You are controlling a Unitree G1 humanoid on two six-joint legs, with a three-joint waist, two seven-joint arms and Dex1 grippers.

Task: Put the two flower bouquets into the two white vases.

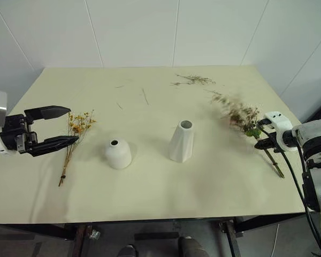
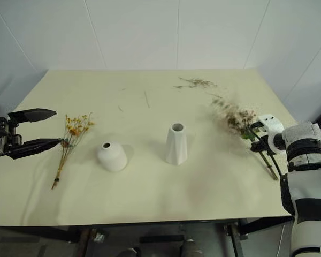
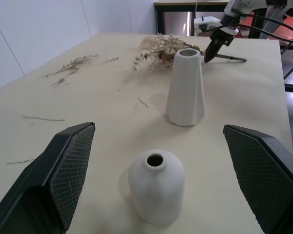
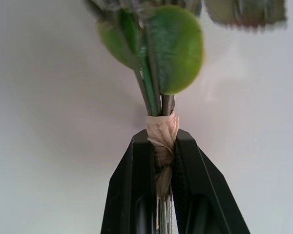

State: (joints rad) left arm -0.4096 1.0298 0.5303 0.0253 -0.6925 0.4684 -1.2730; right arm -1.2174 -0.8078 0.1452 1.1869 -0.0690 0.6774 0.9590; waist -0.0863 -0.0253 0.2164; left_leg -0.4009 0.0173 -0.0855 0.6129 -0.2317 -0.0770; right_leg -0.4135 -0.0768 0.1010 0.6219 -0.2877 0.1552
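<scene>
the large bouquet (image 1: 245, 122) lies at the right side of the table (image 1: 150, 198), blooms toward the far wall, stems running back toward the near right edge. the right gripper (image 4: 162, 161) is clamped on those stems at the pale wrapping band — fingers pressed together on either side of it, stems running straight out between them, a round green leaf just beyond. the tall faceted vase (image 1: 182, 140) stands upright to the left of this bouquet, mouth up, well apart from it; judged, the coming move turns on swinging the stem ends down and over that mouth.

the small yellow-orange bunch (image 1: 75, 140) lies at the left, heads far, stems near. the left gripper (image 1: 52, 128) hovers just beside its heads, jaws wide apart, holding nothing. the short domed vase (image 1: 117, 153) stands between bunch and tall vase — nearer the left arm.
</scene>
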